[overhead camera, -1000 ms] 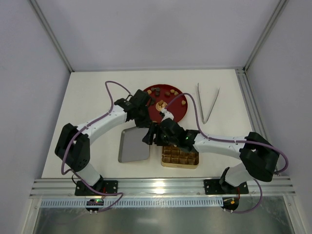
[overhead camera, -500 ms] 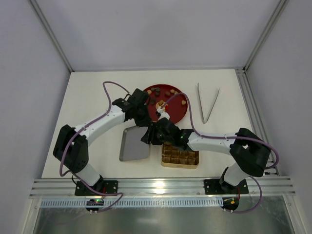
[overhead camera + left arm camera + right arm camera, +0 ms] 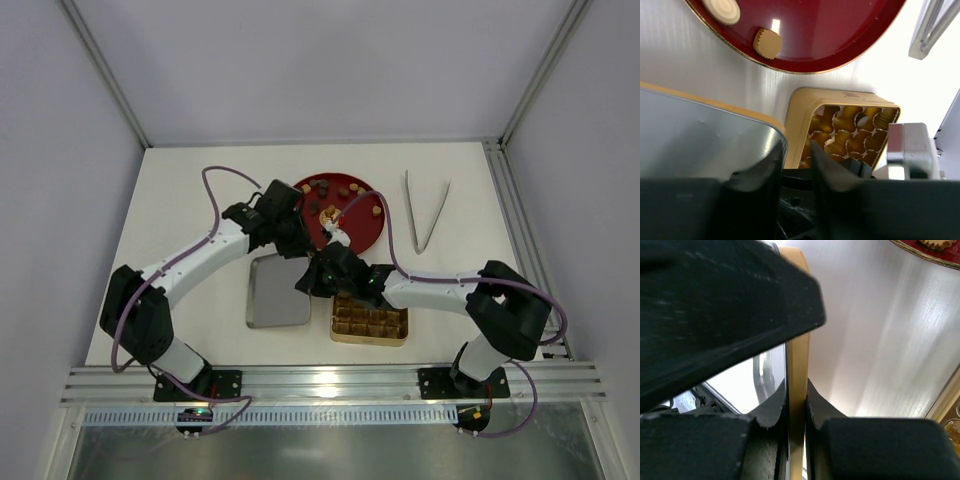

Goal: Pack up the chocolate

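Several chocolate pieces (image 3: 343, 191) lie on the red plate (image 3: 362, 230). In the left wrist view a cream-white round (image 3: 721, 9) and a tan round (image 3: 767, 43) sit near the plate's rim (image 3: 840, 35). The gold tin (image 3: 368, 318) with empty gridded cells stands in front of the plate. My right gripper (image 3: 796, 390) is shut on the gold rim of the silver lid (image 3: 798, 335), at the lid's right edge (image 3: 278, 295). My left gripper (image 3: 796, 152) hangs just above that corner (image 3: 303, 252), jaws slightly apart and holding nothing.
Metal tongs (image 3: 425, 210) lie right of the plate. The two wrists crowd together between the lid, the tin and the plate. The right gripper's dark body shows behind my left fingers (image 3: 826, 165). An aluminium frame runs along the table's near and right edges.
The right gripper has closed onto the lid's rim. The left gripper, shut before, has opened a little. The left arm's elbow has swung left.
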